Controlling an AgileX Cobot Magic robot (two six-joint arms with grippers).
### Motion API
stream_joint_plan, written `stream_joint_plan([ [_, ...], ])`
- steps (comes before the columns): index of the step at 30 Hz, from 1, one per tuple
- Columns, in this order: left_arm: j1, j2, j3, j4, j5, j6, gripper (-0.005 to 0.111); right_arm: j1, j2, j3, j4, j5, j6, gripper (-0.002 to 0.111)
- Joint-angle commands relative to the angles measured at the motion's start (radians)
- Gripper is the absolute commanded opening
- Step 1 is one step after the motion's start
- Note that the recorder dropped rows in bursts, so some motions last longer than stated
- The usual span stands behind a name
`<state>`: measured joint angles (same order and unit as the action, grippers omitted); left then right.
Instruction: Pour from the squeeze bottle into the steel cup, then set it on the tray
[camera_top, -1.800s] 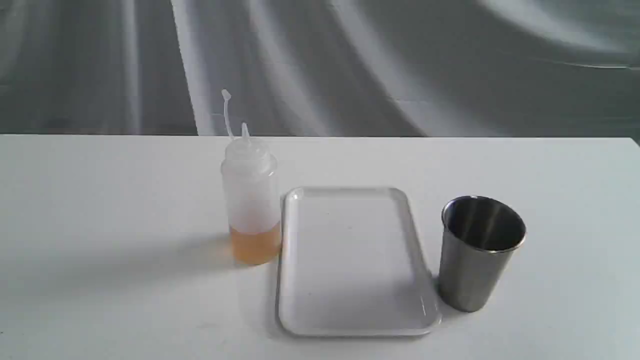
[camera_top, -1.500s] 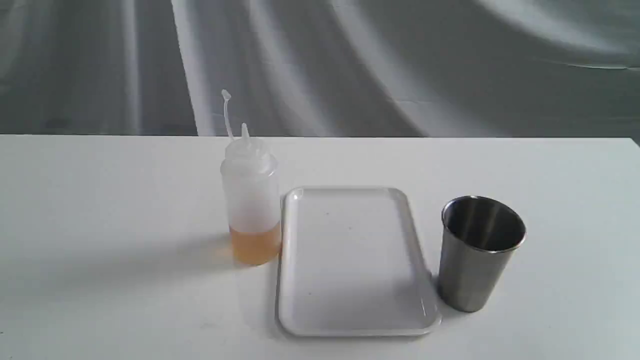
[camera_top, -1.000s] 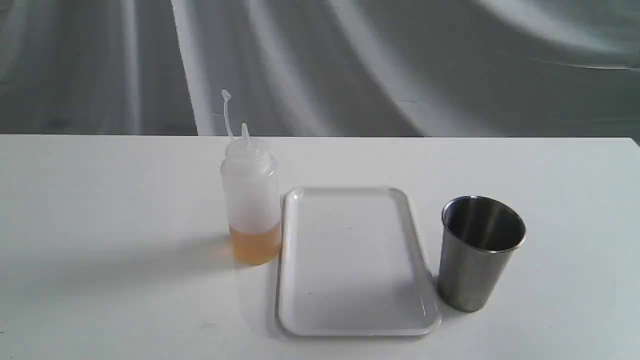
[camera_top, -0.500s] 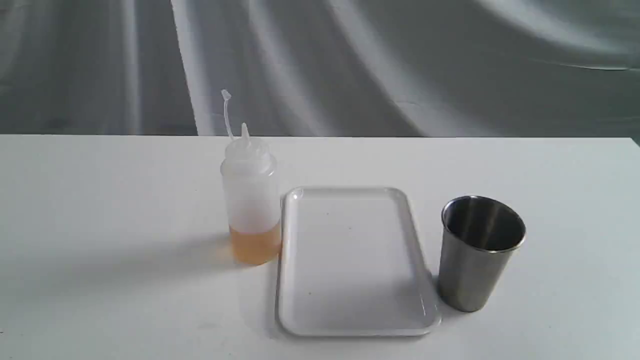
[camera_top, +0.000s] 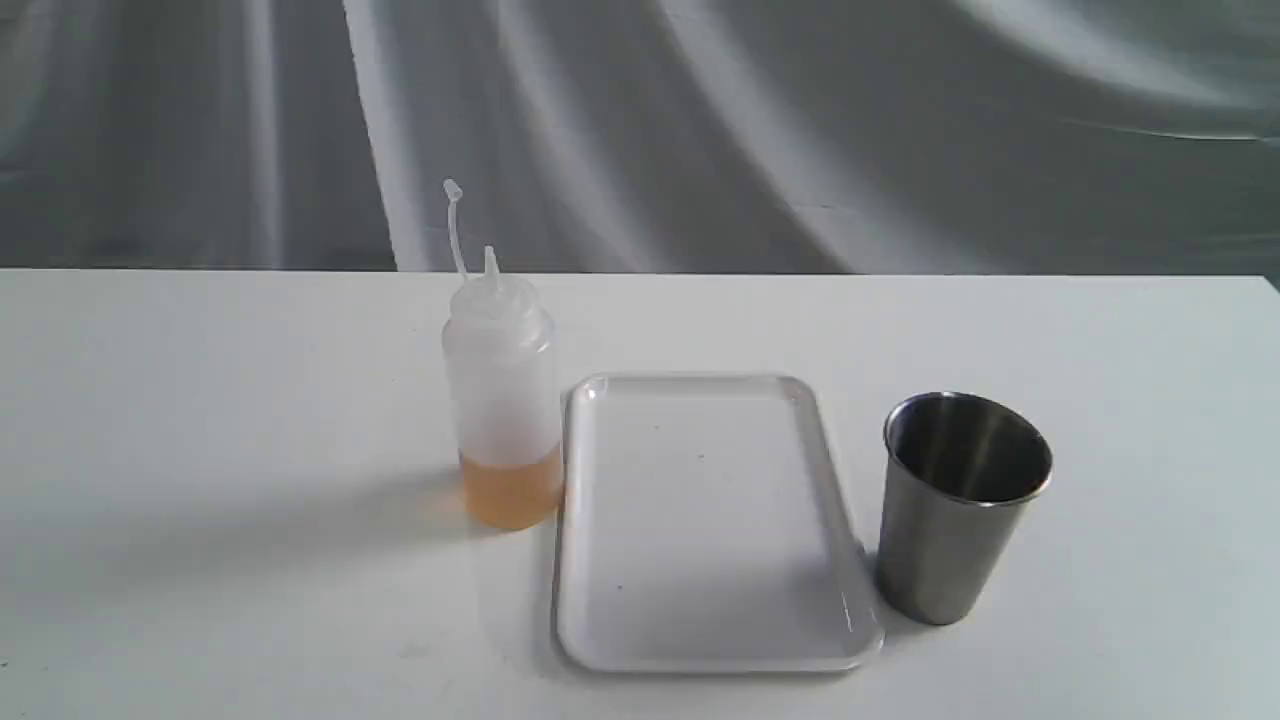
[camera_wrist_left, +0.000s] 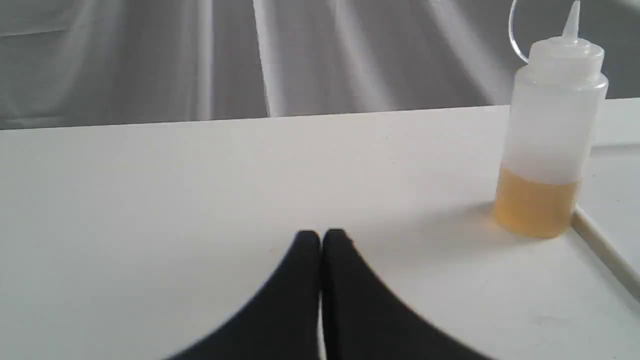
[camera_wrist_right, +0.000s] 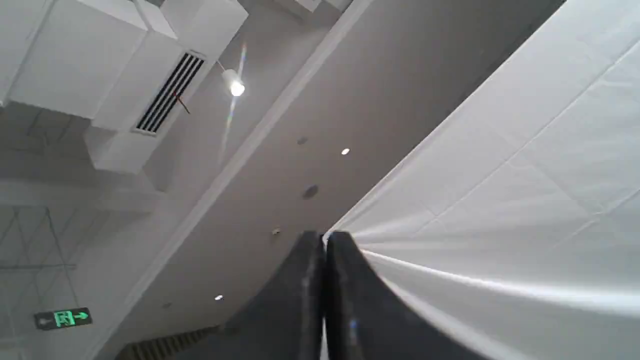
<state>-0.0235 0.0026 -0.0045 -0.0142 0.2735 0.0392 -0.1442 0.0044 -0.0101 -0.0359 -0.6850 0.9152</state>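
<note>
Hands: my left hand (camera_wrist_left: 321, 236) and right hand (camera_wrist_right: 325, 236) both pressed together, empty.
Risk: reaching in like that, I'd topple the squeeze bottle (camera_top: 502, 400).

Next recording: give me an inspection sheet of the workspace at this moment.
Surface: white table, no spills seen.
Job's things: tray holds nothing; squeeze bottle upright, amber liquid low inside, nozzle uncapped, close beside its left edge; steel cup upright, to its right.
Clutter: nothing seen.
Grippers: left gripper shut, empty, apart from the bottle; right gripper shut, empty, aimed at the ceiling.
Cables: nothing seen.
Surroundings: grey draped backdrop; lamp, air vent, green exit sign.
</note>
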Motion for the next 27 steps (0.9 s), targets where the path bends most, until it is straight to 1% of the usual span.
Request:
stream_joint_plan([
  [1,0.002,-0.003,0.004,-0.001,-0.008,-0.003,0.0,-0.007,-0.004,-0.051,-0.043,0.029,0.035,0.0],
  [5,0.002,-0.003,0.004,-0.001,-0.008,-0.003,0.0,-0.007,0.011,-0.179,-0.193,0.123,0.035,0.0],
  [8,0.002,-0.003,0.004,-0.001,-0.008,-0.003,0.0,-0.007,0.092,-0.278,-0.286,0.133,0.039,0.0],
  [15,0.002,-0.003,0.004,-0.001,-0.008,-0.005,0.0,-0.007,0.312,-0.536,-0.305,0.205,0.041,0.0],
  [21,0.002,-0.003,0.004,-0.001,-0.008,-0.005,0.0,-0.007,0.516,-0.757,-0.415,0.268,0.042,0.0],
  [25,0.002,-0.003,0.004,-0.001,-0.008,-0.002,0.0,-0.007,0.651,-0.898,-0.567,0.287,0.089,0.0],
  [27,0.002,-0.003,0.004,-0.001,-0.008,-0.002,0.0,-0.007,0.708,-0.964,-0.663,0.282,0.162,0.0],
])
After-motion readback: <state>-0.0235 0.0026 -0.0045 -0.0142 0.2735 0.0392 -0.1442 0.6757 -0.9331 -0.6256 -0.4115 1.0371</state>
